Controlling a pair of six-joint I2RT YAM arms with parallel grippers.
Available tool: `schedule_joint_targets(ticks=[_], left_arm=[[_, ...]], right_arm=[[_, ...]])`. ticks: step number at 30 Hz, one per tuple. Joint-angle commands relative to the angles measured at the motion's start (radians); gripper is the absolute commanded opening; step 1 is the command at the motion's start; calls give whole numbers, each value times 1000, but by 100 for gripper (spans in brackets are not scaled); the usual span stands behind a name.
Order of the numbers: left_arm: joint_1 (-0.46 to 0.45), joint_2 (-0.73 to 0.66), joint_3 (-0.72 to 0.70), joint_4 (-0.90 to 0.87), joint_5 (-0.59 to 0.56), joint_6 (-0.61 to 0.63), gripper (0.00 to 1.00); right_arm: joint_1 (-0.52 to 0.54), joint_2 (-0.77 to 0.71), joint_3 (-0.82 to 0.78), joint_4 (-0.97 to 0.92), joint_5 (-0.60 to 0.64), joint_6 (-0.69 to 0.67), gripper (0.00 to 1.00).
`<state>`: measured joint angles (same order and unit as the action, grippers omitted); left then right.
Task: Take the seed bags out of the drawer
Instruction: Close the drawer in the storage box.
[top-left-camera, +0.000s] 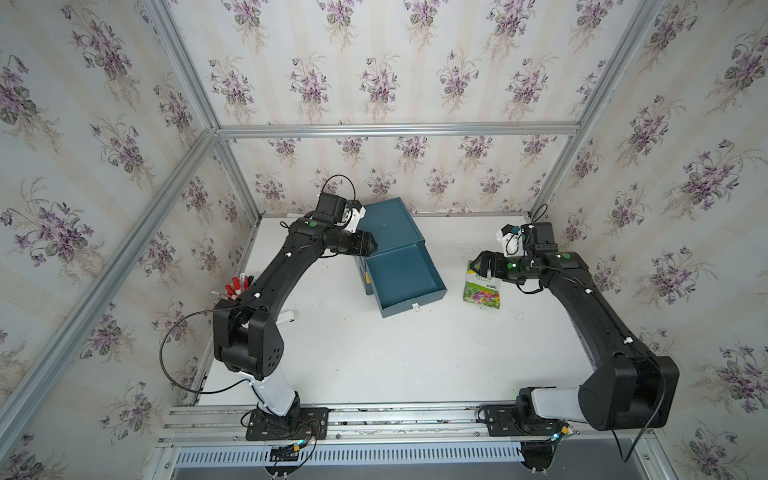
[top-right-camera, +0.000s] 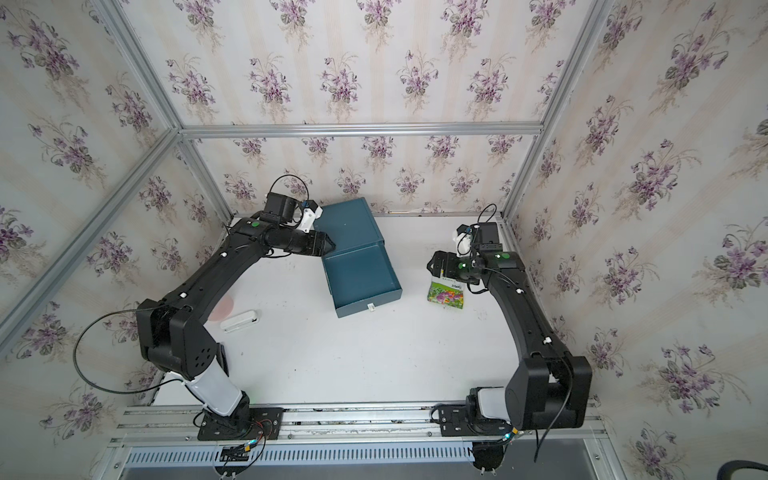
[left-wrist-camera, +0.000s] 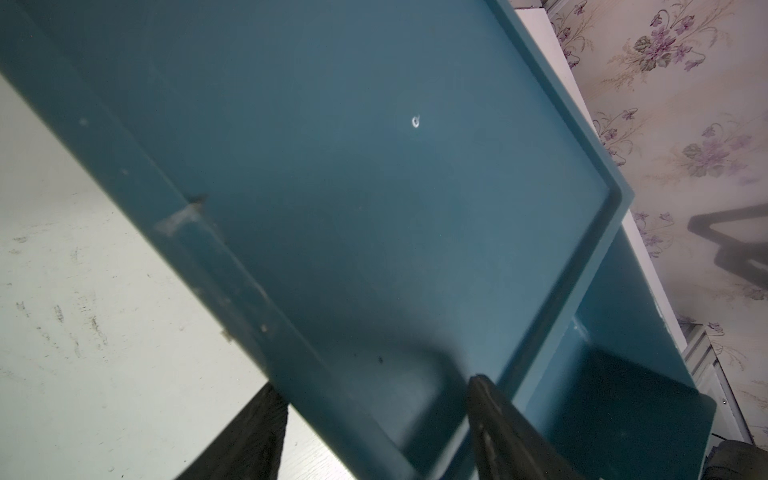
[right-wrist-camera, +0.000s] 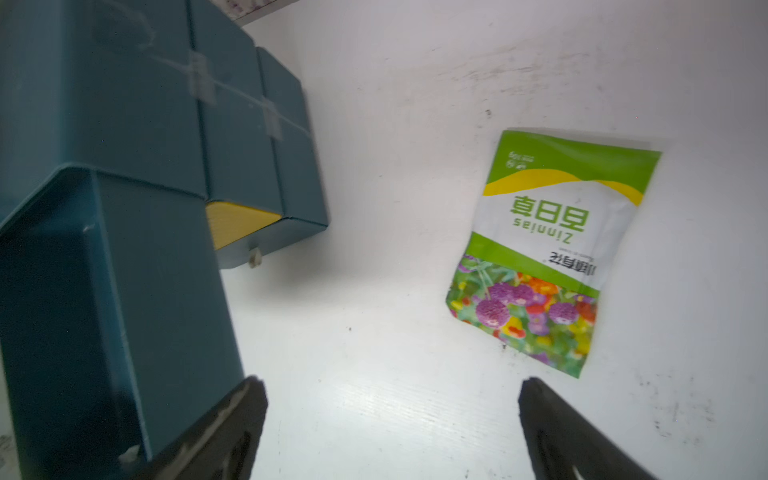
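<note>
Surroundings: white tabletop (top-left-camera: 374, 353) boxed in by violet-flowered wallpaper (top-left-camera: 374, 83) on an aluminium frame.
Cabinet: teal cabinet (top-left-camera: 386, 224) near the back of the table, set at an angle, seen in both top views.
Drawer: drawer (top-left-camera: 399, 274) pulled well out toward the front, with its bare teal floor showing.
Seed bag: one green-and-white seed bag (right-wrist-camera: 552, 249) with a flower photo lies flat on the table, right of the drawer and apart from it.
Left gripper: left gripper (top-left-camera: 371, 244) sits at the cabinet's left side. In the wrist view its fingers (left-wrist-camera: 249, 436) straddle a cabinet edge — I cannot tell whether they press on it.
Right gripper: right gripper (right-wrist-camera: 392, 382) hovers well above the table, between the drawer and the bag's near end — jaws spread wide, nothing between them.
Clutter: red-capped pens (top-left-camera: 237, 284) stand by the left wall.
</note>
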<state>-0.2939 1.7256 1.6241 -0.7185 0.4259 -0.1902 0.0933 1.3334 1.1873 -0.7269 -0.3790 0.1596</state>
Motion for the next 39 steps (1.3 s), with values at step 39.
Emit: schedule_joint_targets(ticks=[39], left_arm=[[-10, 20, 8, -55, -9, 54, 71]], right_arm=[[796, -258, -348, 420, 376, 289, 76]])
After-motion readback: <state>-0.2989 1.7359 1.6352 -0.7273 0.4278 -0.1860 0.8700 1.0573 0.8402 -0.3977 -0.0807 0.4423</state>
